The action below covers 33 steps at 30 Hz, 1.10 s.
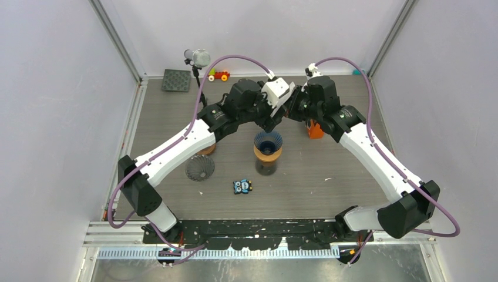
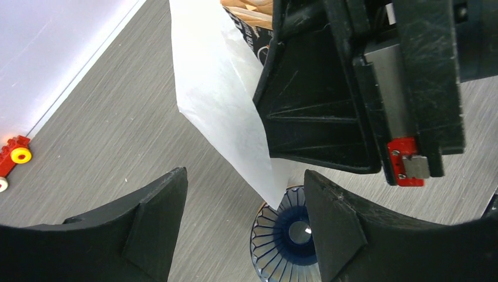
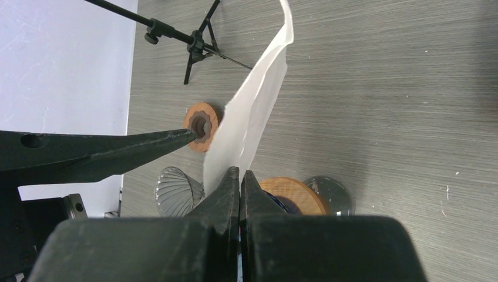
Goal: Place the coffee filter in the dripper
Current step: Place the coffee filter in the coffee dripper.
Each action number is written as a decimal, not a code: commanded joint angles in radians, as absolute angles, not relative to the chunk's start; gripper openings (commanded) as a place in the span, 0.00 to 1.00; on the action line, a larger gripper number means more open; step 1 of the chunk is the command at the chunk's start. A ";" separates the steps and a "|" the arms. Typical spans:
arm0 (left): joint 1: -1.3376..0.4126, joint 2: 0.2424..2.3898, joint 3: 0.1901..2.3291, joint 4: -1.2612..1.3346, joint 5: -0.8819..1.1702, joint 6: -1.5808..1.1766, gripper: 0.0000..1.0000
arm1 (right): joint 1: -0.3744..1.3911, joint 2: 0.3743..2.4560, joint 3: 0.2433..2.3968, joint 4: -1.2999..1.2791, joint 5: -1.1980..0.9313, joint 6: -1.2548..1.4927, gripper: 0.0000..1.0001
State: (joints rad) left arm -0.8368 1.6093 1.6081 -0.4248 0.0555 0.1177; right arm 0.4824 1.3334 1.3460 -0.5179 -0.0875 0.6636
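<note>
The white paper coffee filter (image 3: 252,111) hangs over the table, and my right gripper (image 3: 239,173) is shut on its lower edge. In the left wrist view the filter (image 2: 223,100) slants down, its tip just above the rim of the blue ribbed dripper (image 2: 290,235). My left gripper (image 2: 244,176) is open, its fingers either side of that tip without touching it. From above, the dripper (image 1: 268,141) sits on a wooden collar (image 1: 267,154) over a glass, with both wrists meeting just behind it. The left gripper (image 1: 267,120) and right gripper (image 1: 288,111) are close together there.
A clear ribbed dripper (image 1: 199,168) lies left of centre, beside a wooden ring (image 3: 201,124). An owl toy (image 1: 242,186) lies in front. An orange object (image 1: 315,129) stands under the right arm. At the back are a microphone stand (image 1: 198,57), a toy car (image 1: 219,75) and a dark mat (image 1: 176,80).
</note>
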 commanded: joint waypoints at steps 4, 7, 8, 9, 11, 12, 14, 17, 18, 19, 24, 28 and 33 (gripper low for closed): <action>-0.841 1.551 1.657 -0.420 0.072 0.140 0.73 | 0.480 1.305 1.350 -0.481 -0.073 0.643 0.00; -0.841 1.547 1.661 -0.421 0.066 0.144 0.70 | 0.480 1.305 1.348 -0.482 -0.069 0.636 0.01; -0.841 1.545 1.662 -0.419 0.063 0.147 0.70 | 0.479 1.305 1.346 -0.482 -0.069 0.636 0.00; -0.841 1.545 1.664 -0.419 0.055 0.150 0.69 | 0.480 1.306 1.346 -0.480 -0.070 0.636 0.00; -0.841 1.549 1.671 -0.419 0.039 0.156 0.67 | 0.480 1.307 1.345 -0.479 -0.073 0.636 0.00; -0.841 1.553 1.673 -0.417 0.035 0.160 0.67 | 0.479 1.307 1.344 -0.477 -0.074 0.636 0.00; -0.841 1.560 1.673 -0.413 0.034 0.168 0.67 | 0.479 1.307 1.342 -0.475 -0.077 0.637 0.01; -0.841 1.571 1.674 -0.408 0.032 0.176 0.66 | 0.480 1.307 1.339 -0.471 -0.081 0.636 0.01; -0.841 1.574 1.676 -0.404 0.029 0.176 0.66 | 0.479 1.308 1.338 -0.470 -0.083 0.635 0.01; -0.841 1.578 1.679 -0.402 0.022 0.179 0.65 | 0.479 1.308 1.336 -0.470 -0.084 0.635 0.01; -0.841 1.598 1.691 -0.398 0.008 0.192 0.64 | 0.479 1.308 1.336 -0.469 -0.094 0.636 0.01; -0.841 1.610 1.699 -0.399 0.010 0.191 0.63 | 0.478 1.307 1.334 -0.469 -0.093 0.635 0.00; -0.841 1.617 1.698 -0.400 0.019 0.193 0.63 | 0.478 1.304 1.336 -0.471 -0.093 0.635 0.01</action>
State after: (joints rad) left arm -0.8368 1.6089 1.6577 -0.4244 0.0193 0.1768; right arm 0.4824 1.3334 1.3403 -0.5156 -0.0891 0.6518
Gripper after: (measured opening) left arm 0.630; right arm 0.020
